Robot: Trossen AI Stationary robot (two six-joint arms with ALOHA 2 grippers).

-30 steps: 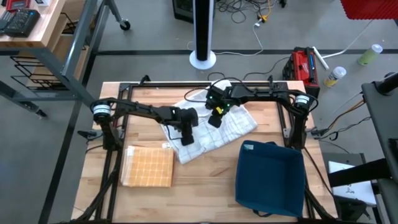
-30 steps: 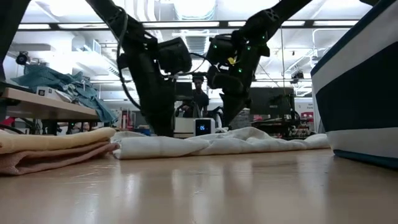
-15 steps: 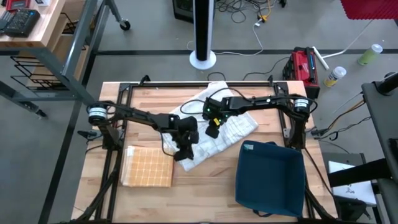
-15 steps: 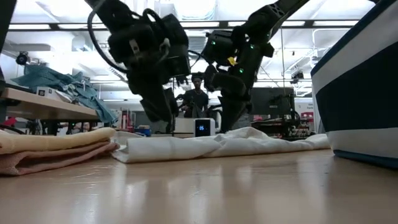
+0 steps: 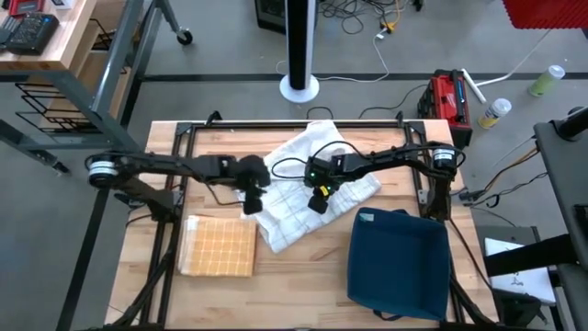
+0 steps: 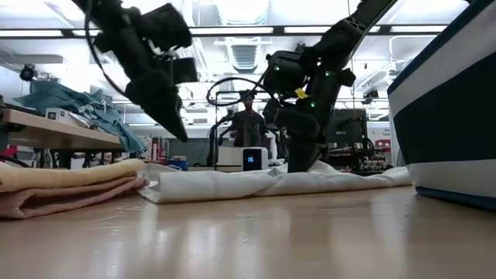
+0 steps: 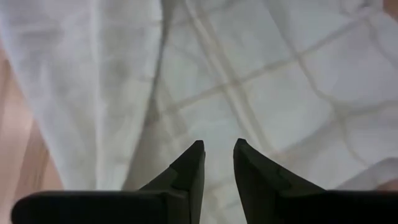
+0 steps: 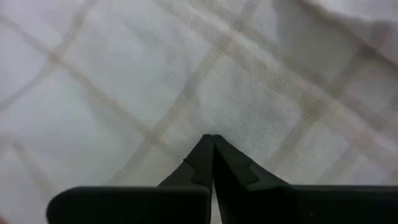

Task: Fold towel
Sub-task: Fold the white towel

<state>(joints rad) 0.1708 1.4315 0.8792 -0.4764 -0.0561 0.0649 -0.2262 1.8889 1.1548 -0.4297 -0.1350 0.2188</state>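
A white towel with thin checked lines [image 5: 308,179] lies spread and rumpled on the middle of the table; in the low view it is a low heap [image 6: 256,182]. My left gripper [image 5: 253,199] hangs over the towel's left edge, raised clear of it [image 6: 178,133]. Its fingers are a little apart above the cloth [image 7: 217,148]. My right gripper [image 5: 319,202] is down on the towel's middle [image 6: 304,161], with its fingers shut [image 8: 211,139]. My right gripper comes down from above with its shut fingertips [image 8: 219,163] on the towel's flat middle part [image 8: 208,121]. No fold shows between the fingers, so I cannot tell whether any cloth is pinched. The towel lies on the table around them.
A folded tan checked towel [image 5: 220,246] lies at the near left of the table, seen as a stack in the low view [image 6: 66,186]. A dark blue bin [image 5: 400,262] stands at the near right, its wall close in the low view [image 6: 449,116]. A person stands in the room behind [image 6: 248,124].
My left gripper went to the towel's near left corner, then rose clear of it and swung toward the table's left. My right gripper moved toward the near edge and down onto the towel's middle.
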